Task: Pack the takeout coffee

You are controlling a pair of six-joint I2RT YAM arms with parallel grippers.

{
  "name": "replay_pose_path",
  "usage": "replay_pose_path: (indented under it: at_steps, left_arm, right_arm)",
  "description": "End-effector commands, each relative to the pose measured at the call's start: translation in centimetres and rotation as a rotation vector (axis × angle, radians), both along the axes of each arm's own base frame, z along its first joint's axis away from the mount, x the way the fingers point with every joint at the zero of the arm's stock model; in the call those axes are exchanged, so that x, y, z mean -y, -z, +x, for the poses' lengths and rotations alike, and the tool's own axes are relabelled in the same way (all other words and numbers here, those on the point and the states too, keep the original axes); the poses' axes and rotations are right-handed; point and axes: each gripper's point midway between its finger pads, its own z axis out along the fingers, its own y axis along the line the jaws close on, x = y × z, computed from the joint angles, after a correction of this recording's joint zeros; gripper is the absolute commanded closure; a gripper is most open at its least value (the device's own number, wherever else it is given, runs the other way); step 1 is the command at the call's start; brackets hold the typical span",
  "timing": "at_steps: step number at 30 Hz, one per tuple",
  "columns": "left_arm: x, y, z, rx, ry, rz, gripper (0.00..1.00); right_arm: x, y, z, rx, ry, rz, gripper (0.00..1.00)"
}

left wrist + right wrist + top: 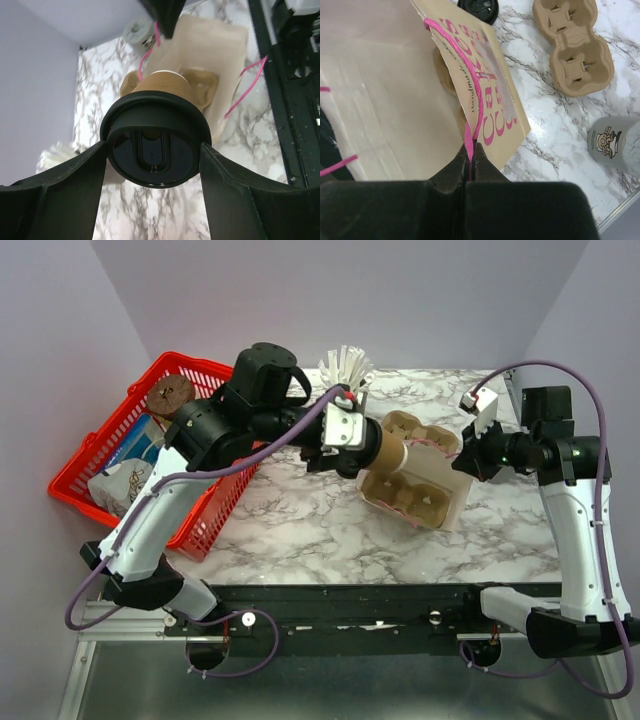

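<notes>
The takeout coffee, a tan paper cup (392, 450) with its black lid (154, 150) on, lies sideways in my left gripper (365, 454). The fingers (75, 175) press both sides of the lid, whose top faces the wrist camera. The cup's base points into the mouth of a pale paper bag (445, 510) standing on the marble table. A brown moulded carrier (405, 495) shows inside the bag's mouth. My right gripper (466, 462) is shut on the bag's pink handle (472, 127) and holds that side up. The lid's edge also shows in the right wrist view (477, 7).
A second brown two-cup carrier (418, 428) lies on the table behind the bag and shows in the right wrist view (572, 47). A grey cup of white sticks (345, 365) stands at the back. A red basket (215, 368) with packets sits at the left.
</notes>
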Motion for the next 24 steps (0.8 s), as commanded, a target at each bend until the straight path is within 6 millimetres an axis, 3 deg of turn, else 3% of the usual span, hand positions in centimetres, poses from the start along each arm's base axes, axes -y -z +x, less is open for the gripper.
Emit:
replay_pose_path:
  at_steps: [1, 6, 9, 15, 24]
  left_arm:
    - [3.6, 1.6, -1.7, 0.029, 0.111, 0.047, 1.00]
    - [6.3, 4.6, -1.9, 0.107, 0.138, 0.190, 1.00]
    - [6.8, 6.3, -1.1, 0.183, 0.129, 0.275, 1.00]
    - [7.8, 8.6, -1.2, 0.307, 0.209, 0.392, 1.00]
    - [9.3, 11.7, -2.0, 0.320, 0.310, 0.473, 1.00]
  right_arm:
    - [-0.8, -0.4, -0.9, 0.007, -0.008, 0.059, 0.99]
    - [-1.0, -0.8, -1.6, 0.020, -0.009, 0.068, 1.00]
    - [-1.1, -0.7, -2.0, 0.015, -0.017, 0.069, 0.99]
    - [-1.2, 0.3, -3.0, -0.007, -0.037, 0.067, 0.99]
    - [-1.4, 0.0, -3.5, 0.015, -0.051, 0.060, 1.00]
